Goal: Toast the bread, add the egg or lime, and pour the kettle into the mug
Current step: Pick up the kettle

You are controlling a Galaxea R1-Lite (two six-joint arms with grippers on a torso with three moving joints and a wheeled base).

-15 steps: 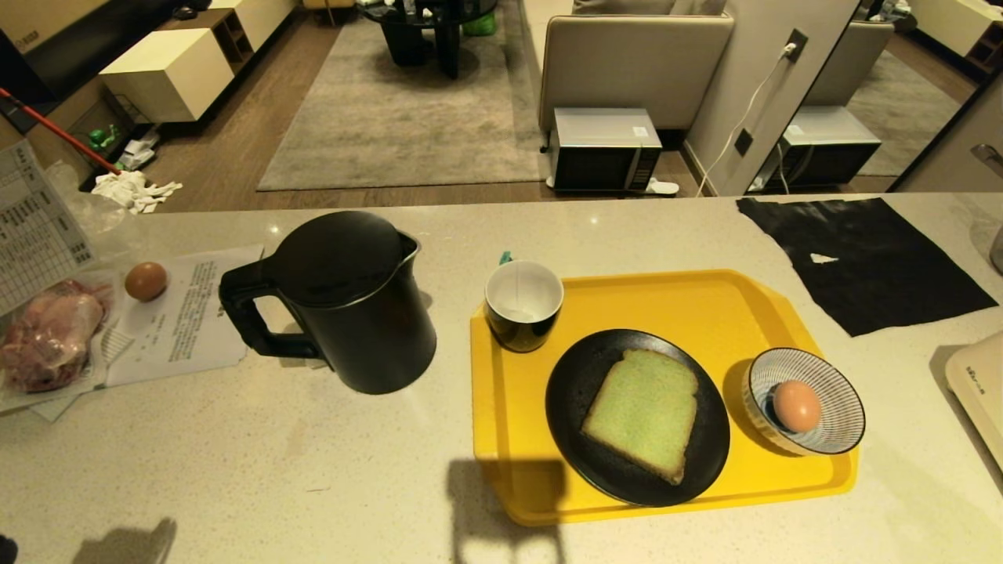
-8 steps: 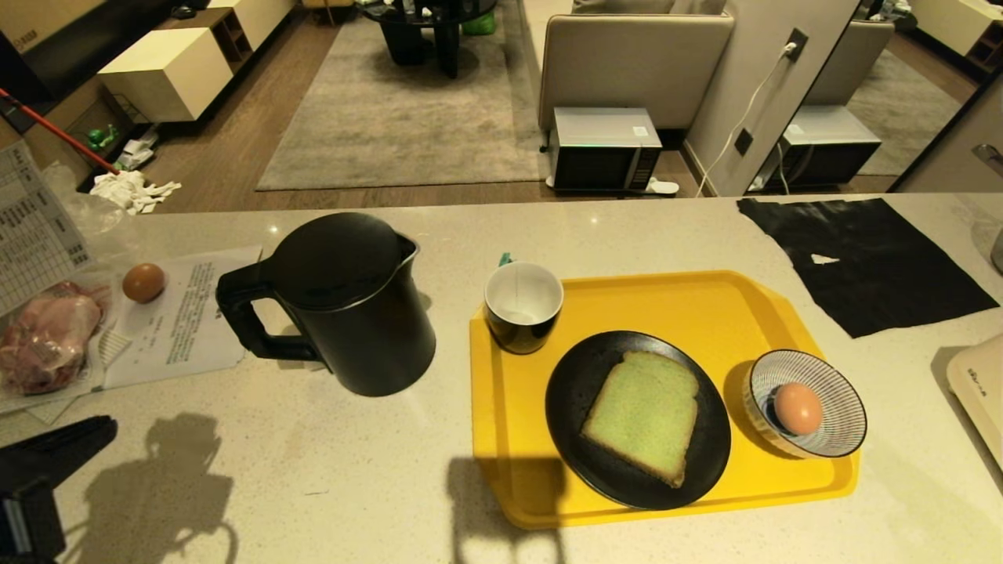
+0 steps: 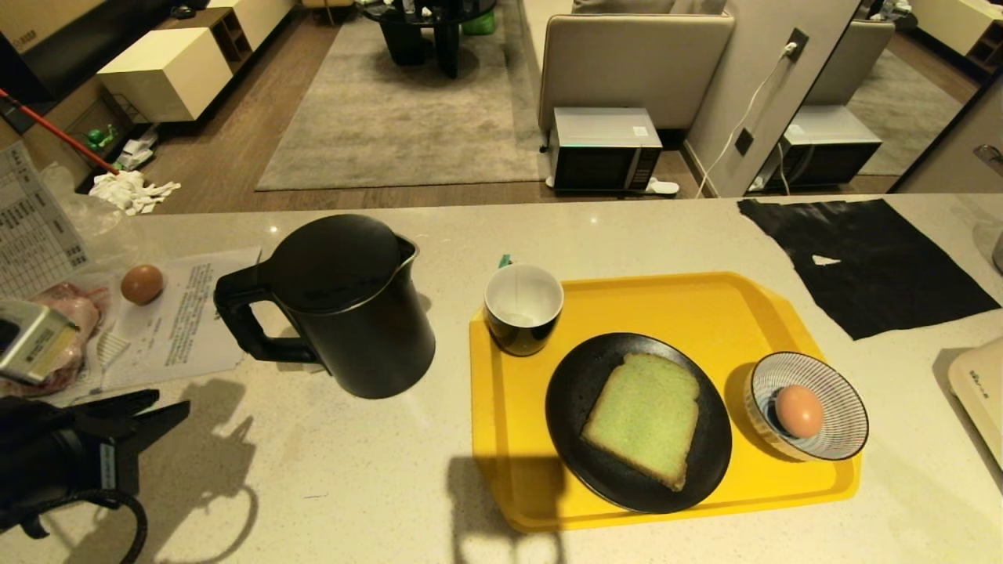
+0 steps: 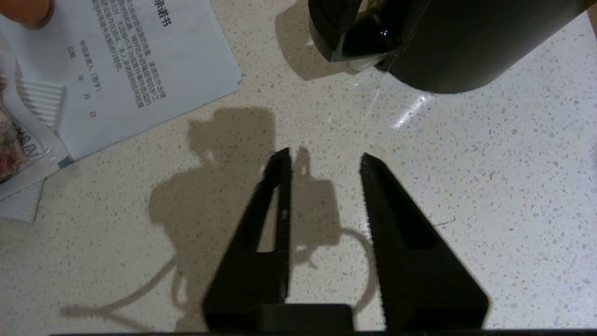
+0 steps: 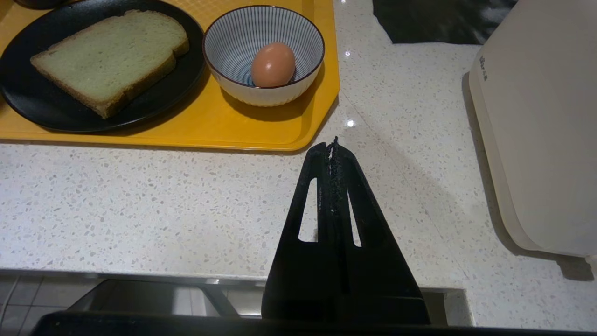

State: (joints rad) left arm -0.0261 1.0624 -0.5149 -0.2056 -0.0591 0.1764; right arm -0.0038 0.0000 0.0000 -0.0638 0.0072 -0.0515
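Observation:
The black kettle (image 3: 353, 305) stands on the counter left of the yellow tray (image 3: 705, 305), its handle turned left. The mug (image 3: 523, 307) sits on the tray's back left corner. The green bread (image 3: 644, 413) lies on a black plate (image 3: 580, 376). The pink egg (image 3: 798, 411) rests in a striped bowl (image 3: 838, 392). My left gripper (image 3: 168, 401) hovers open and empty over bare counter, near and left of the kettle's handle; in the left wrist view the left gripper (image 4: 324, 156) points at the kettle (image 4: 443, 42). My right gripper (image 5: 333, 142) is shut near the counter's front edge, beside the egg (image 5: 273, 64). No lime shows.
A darker egg (image 3: 142, 283) lies on a printed sheet (image 3: 188, 313) by a bag of meat (image 3: 47, 345) at the left. A black cloth (image 3: 862, 258) lies at the back right. A white appliance (image 3: 979, 384) stands at the right edge.
My left arm has come into view from the lower left and reached toward the kettle's handle, and its jaws have parted. Nothing on the counter moved.

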